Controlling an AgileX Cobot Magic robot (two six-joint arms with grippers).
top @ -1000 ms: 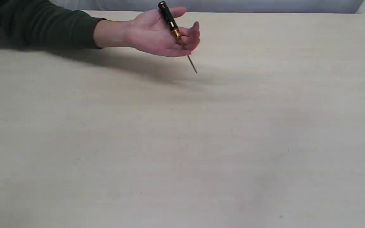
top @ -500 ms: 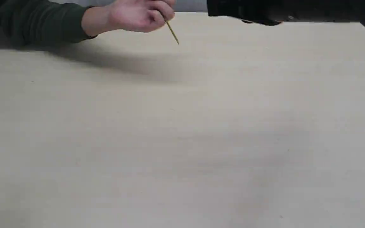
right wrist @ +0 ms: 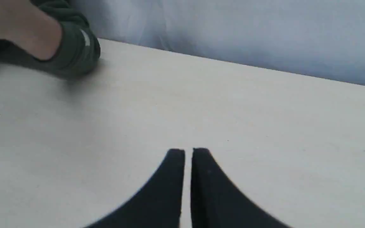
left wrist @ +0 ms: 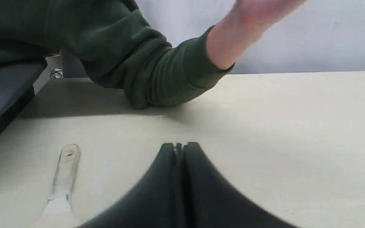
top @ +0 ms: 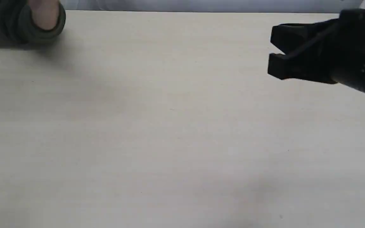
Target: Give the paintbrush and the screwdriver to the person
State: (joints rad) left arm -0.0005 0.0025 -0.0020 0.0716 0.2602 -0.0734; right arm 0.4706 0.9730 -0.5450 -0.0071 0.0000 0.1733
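The person's dark green sleeve (top: pixel 40 23) rests at the table's far left corner, and the bare forearm (left wrist: pixel 233 41) rises out of the left wrist view. The screwdriver is out of view. The paintbrush (left wrist: pixel 64 171) lies flat on the table beside my left gripper (left wrist: pixel 179 146), pale handle pointing toward the sleeve; its bristles are cut off by the frame. The left gripper is shut and holds nothing. My right gripper (top: pixel 270 50) hovers above the table at the right, fingers almost together (right wrist: pixel 188 152), with nothing between them.
A pale beige table (top: pixel 169 133) fills the exterior view, with a grey-white backdrop (right wrist: pixel 233 28) behind its far edge. A dark grey flat surface (left wrist: pixel 2 85) stands beside the table near the person's arm.
The person's hand pulled back to the far left with the screwdriver and left the frame. My right gripper rose and moved more fully into view at the right.
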